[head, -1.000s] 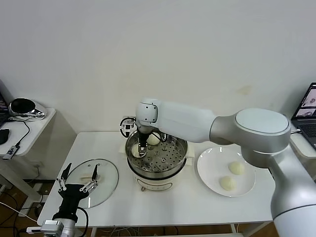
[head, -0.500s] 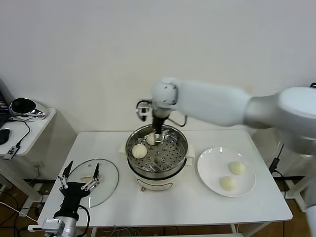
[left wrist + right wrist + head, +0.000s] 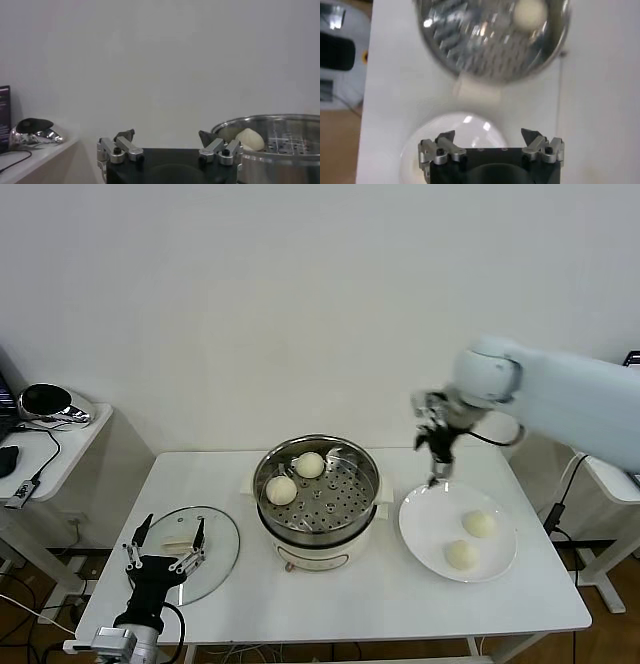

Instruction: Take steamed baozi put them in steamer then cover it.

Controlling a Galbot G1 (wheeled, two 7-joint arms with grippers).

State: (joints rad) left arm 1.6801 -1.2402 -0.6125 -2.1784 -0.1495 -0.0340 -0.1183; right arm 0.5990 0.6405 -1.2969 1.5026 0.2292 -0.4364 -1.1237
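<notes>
The steamer (image 3: 340,519) stands mid-table with two steamed baozi (image 3: 281,490) (image 3: 310,465) on its perforated floor. Two more baozi (image 3: 480,524) (image 3: 461,555) lie on the white plate (image 3: 415,534) to its right. My right gripper (image 3: 436,471) hangs open and empty above the plate's far left rim. Its wrist view shows the right gripper (image 3: 489,136) over the plate (image 3: 455,135), the steamer (image 3: 490,40) and one baozi (image 3: 529,12) beyond. My left gripper (image 3: 160,549) rests open by the glass lid (image 3: 215,534). In its wrist view the left gripper (image 3: 169,137) faces the wall, the steamer (image 3: 280,150) at the right edge.
A side table at the far left carries a shiny dark object (image 3: 45,399) and cables. A laptop (image 3: 625,399) sits at the right edge. The table's front edge runs just below the lid and plate.
My right gripper rose out of the steamer, leaving a second baozi inside, and swung right to above the plate. The left arm stayed by the lid.
</notes>
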